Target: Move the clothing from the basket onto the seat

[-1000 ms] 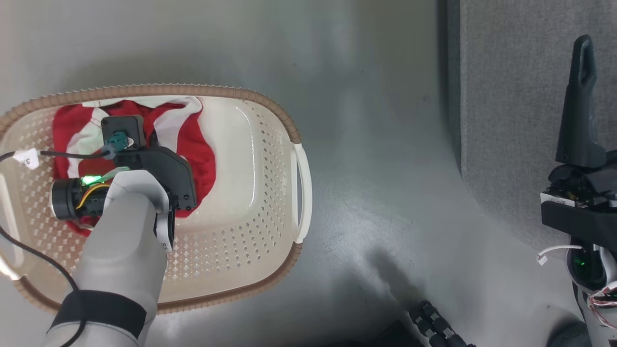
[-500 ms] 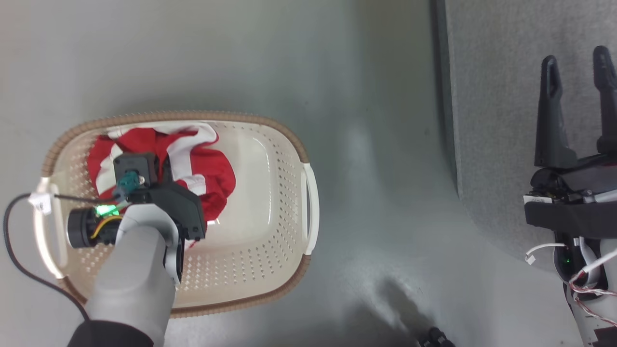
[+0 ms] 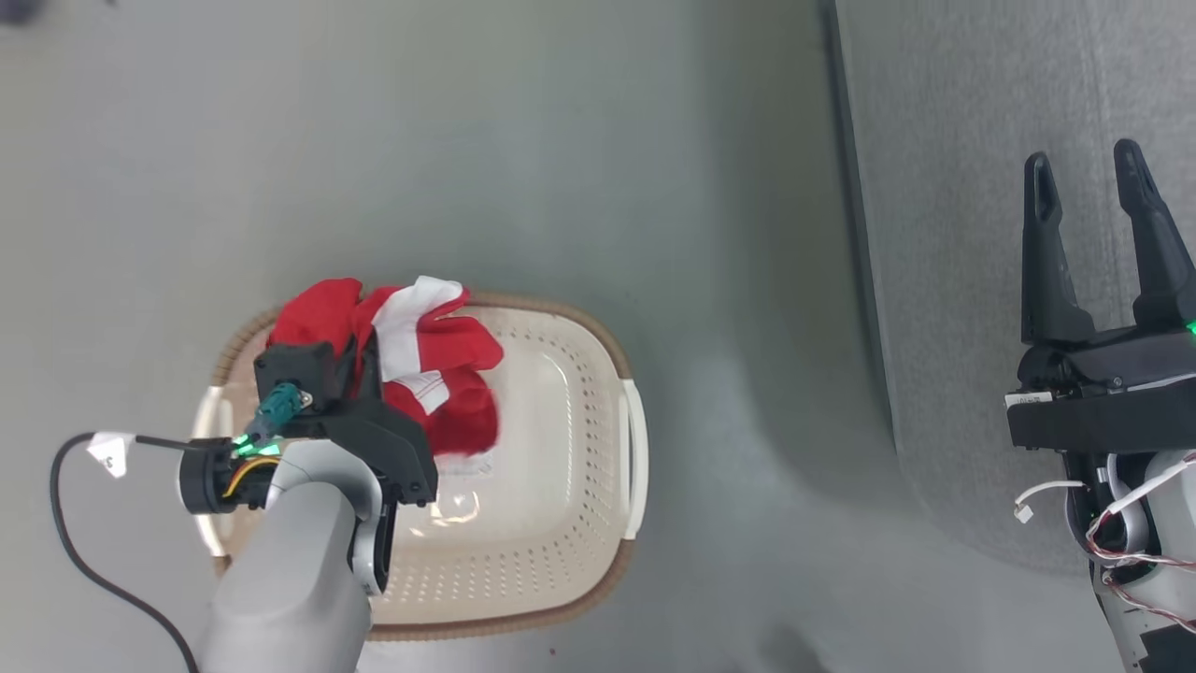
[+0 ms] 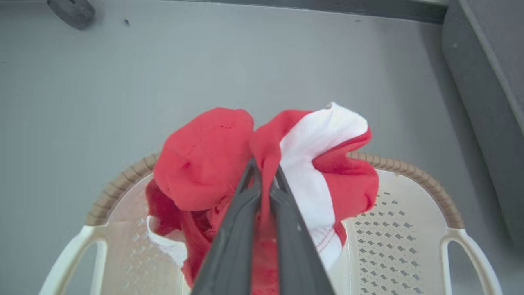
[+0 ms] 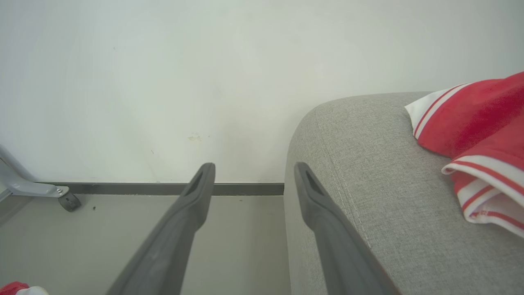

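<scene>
The left gripper (image 4: 264, 168) is clenched on a bunched red garment (image 4: 204, 159) with a white panel; its 2 long fingers are pressed together with a fold of cloth between them. The bundle hangs above the far end of the basket (image 3: 612, 350), raised to about the level of the rim. Its lower folds may touch the inside of the basket, but from the wrist view I cannot tell this for sure. The basket stands on the grey floor (image 3: 561, 140), and the rest of its perforated bottom looks bare, so I judge that this is the last piece in it. The right gripper (image 3: 1084, 173) is released, its fingers spread wide with nothing between them. It hovers over the edge of the seat (image 3: 972, 112), well apart from the basket. In the right wrist view, 1 other garment (image 5: 483, 119), red with white stripes, lies on the grey cushion. So the task seems to me more than half done: 1 piece is delivered and 1 is grasped and raised. What is left is to carry this bundle over the floor to the seat on the robot's right, lower it onto the fabric and open the fingers there.
</scene>
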Controlling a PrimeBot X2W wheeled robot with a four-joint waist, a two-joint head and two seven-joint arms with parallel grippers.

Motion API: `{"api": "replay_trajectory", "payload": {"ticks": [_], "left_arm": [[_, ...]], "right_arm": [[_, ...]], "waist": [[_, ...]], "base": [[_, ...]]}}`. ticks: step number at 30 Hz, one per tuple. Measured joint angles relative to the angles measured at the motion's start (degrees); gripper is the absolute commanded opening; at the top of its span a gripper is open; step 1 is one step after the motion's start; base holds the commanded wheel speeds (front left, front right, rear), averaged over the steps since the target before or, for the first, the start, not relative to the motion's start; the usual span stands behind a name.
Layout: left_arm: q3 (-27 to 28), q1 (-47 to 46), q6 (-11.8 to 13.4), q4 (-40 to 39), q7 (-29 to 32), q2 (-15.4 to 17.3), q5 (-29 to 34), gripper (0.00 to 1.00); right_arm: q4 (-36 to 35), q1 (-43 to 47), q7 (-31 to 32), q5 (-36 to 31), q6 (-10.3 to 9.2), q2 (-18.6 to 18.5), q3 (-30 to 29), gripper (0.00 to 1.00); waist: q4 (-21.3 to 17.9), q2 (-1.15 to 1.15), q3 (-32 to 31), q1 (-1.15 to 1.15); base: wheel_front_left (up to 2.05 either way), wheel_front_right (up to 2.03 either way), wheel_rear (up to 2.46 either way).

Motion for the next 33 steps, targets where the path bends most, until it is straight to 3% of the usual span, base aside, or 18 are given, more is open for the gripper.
{"api": "replay_trajectory", "payload": {"ticks": [18, 26, 33], "left_arm": [[0.65, 9.17, -0.01, -17.47, 0.00, 0.20, 2.46, 0.00], [0.83, 15.01, -1.12, -26.57, -0.01, 1.93, 4.30, 0.00], [-0.12, 20.59, -3.80, -33.70, -0.01, 2.55, 4.65, 0.00]], "right_arm": [[7.06, 6.43, -0.16, 0.11, 0.32, 0.37, 0.85, 1.00], [9.68, 9.54, -0.33, 0.11, 0.70, 2.27, 3.18, 1.00], [11.52, 13.95, -0.34, 0.13, 0.75, 4.09, 5.12, 1.00]], "waist": [[6.02, 0.00, -15.20, 0.00], [7.32, 0.00, -22.33, 0.00], [7.47, 0.00, -28.51, -0.01]], "base": [[0.00, 0.00, 0.00], [0.00, 0.00, 0.00], [0.00, 0.00, 0.00]]}}
